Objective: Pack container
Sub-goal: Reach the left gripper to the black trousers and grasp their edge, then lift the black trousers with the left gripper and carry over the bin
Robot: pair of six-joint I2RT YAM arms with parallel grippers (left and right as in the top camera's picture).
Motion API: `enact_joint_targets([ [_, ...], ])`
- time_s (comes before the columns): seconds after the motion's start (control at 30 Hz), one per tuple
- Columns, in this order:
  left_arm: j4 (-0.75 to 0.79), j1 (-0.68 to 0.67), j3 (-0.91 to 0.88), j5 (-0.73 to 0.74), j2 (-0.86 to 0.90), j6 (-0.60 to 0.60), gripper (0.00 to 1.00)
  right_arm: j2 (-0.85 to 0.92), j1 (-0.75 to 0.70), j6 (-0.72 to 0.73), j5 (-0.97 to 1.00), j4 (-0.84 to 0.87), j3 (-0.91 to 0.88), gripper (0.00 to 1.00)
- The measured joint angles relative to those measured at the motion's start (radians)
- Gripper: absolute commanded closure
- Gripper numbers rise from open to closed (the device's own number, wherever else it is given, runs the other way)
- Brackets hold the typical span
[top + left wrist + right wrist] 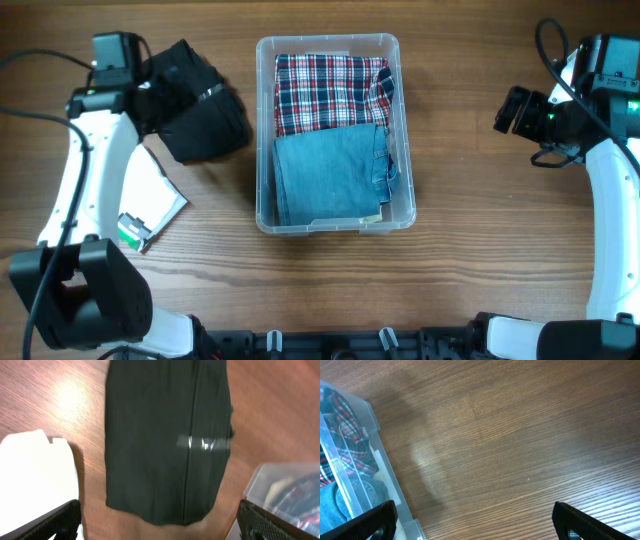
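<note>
While I watched the feeds, the clear plastic container (330, 42) sat at the middle of the bench (470, 250). A red plaid shirt (325, 90) filled the half toward the top of the overhead view, and folded blue jeans (325, 180) filled the other half. A black folded garment (200, 110) lay flat on the wood just left of the container, outside it. My left pincer (160, 521) hung above that garment with its fingers (57, 522) spread wide to either side, gripping nothing. A white sheet (160, 195) lay nearer the robot, with a strip of bare wood between it and the garment, with a small green-labelled item (133, 230) at its lower corner. My right pincer (480, 522) was well off to the container's right, over bare wood. Its fingers were also spread wide and empty, and only a corner of the container showed at the left of its view.
</note>
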Motion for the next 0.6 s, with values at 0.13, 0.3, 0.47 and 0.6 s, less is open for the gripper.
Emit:
enact_joint_targets([
  [0.13,0.07,0.04,0.0,0.007,0.001,-0.039,0.0,0.0,0.0,0.0,0.0,0.0,0.0,0.0],
  [0.3,0.15,0.052,0.0,0.04,0.055,-0.067,0.0,0.0,0.0,0.0,0.0,0.0,0.0,0.0],
  [0.47,0.213,0.052,0.0,0.09,0.205,-0.072,0.0,0.0,0.0,0.0,0.0,0.0,0.0,0.0],
  [0.6,0.22,0.058,0.0,0.109,0.278,-0.087,0.0,0.0,0.0,0.0,0.0,0.0,0.0,0.0],
])
